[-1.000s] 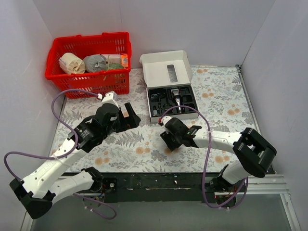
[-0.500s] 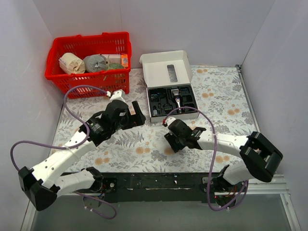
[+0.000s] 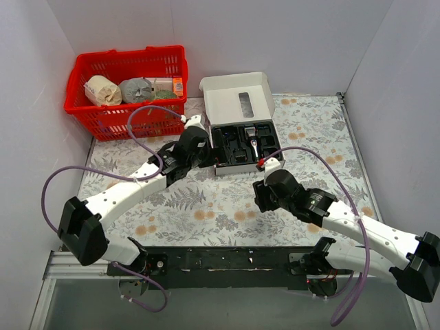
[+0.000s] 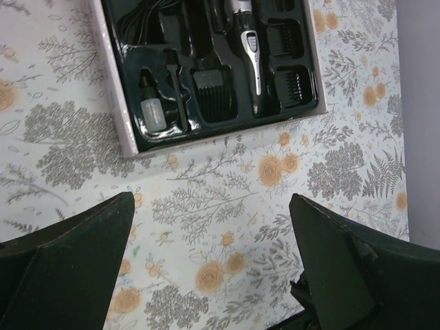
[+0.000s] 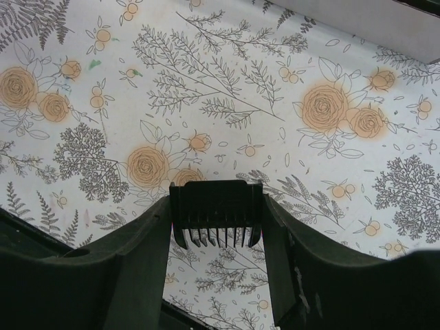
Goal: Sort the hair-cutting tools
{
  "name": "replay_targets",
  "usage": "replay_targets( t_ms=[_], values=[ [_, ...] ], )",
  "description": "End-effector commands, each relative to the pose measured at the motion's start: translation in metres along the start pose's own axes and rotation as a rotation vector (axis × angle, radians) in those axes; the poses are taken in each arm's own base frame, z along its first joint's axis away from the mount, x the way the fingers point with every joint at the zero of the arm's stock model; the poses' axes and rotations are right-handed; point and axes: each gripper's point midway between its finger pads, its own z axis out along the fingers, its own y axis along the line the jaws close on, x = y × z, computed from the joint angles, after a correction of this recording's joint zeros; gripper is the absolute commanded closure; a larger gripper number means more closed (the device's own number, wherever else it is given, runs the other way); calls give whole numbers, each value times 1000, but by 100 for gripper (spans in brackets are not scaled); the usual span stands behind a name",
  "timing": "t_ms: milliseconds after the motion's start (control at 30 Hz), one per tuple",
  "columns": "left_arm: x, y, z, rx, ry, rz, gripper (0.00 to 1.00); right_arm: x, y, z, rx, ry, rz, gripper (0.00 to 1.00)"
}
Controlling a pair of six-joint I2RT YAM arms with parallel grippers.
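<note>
Top external view: right gripper (image 3: 264, 199) hangs at lower centre, with the kit box (image 3: 237, 170) up-left of it and nearer the left gripper (image 3: 206, 157). Left wrist view: wide-open, empty jaws face the boxed clipper (image 4: 251, 51), which lies top to bottom. Right wrist view: the right gripper clamps a comb attachment (image 5: 216, 212), teeth down-frame, with the box edge at upper right.

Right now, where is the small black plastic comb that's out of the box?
In the right wrist view, the small black plastic comb sits pinched in the right hand, over the flowery tablecloth.
</note>
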Motion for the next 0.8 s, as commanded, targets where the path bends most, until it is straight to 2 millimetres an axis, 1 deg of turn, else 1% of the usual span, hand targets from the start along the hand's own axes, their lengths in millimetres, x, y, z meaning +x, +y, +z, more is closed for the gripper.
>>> replay_targets(
  t_ms=[0,33,67,100,133,200,233,267,300,333,367,433,467,533,567,600,633,667,700,767],
  values=[
    [-27,-36,23,102,-86,28,2,-13,-6,-15,27,-44,47,72],
    [-34,-40,30,98,-105,30,2,-14,-6,-16,26,-49,48,71],
    [-36,-42,36,94,-108,34,2,-14,-6,-17,25,-51,51,71],
    [-27,-38,56,66,-82,51,2,-14,-6,-18,24,-54,54,71],
    [-38,-45,61,67,-107,59,2,-16,-5,-19,14,-67,58,72],
    [-37,-41,78,30,-105,73,2,-16,-2,-19,-3,-69,60,71],
    [-31,-38,92,9,-90,83,2,-16,-1,-20,-11,-75,60,72],
    [-38,-43,97,7,-107,81,2,-16,0,-20,-16,-79,63,72],
    [-40,-44,102,-3,-115,82,2,-14,0,-19,-21,-79,63,72],
    [-35,-39,116,-28,-104,95,2,-15,1,-20,-27,-88,64,71],
    [-47,-44,120,-38,-138,101,2,-12,1,-19,-30,-86,62,72],
    [-50,-41,131,-73,-151,112,2,-11,2,-18,-39,-89,63,72],
    [-54,-43,142,-84,-161,115,2,-9,3,-17,-43,-86,63,72],
    [-56,-38,154,-129,-172,126,2,-7,4,-16,-50,-84,64,71],
    [-46,-31,169,-154,-153,138,2,-6,4,-15,-51,-83,64,72],
    [-54,-36,173,-158,-175,137,2,-4,5,-13,-57,-81,65,71],
    [-52,-34,178,-171,-169,141,2,-3,6,-13,-62,-82,64,72],
    [-41,-25,192,-201,-149,153,2,-3,6,-13,-64,-83,66,71],
    [-46,-29,195,-202,-163,147,2,-2,7,-12,-68,-81,65,72],
    [-39,-21,205,-234,-147,153,2,1,7,-12,-71,-80,67,72]
  ],
)
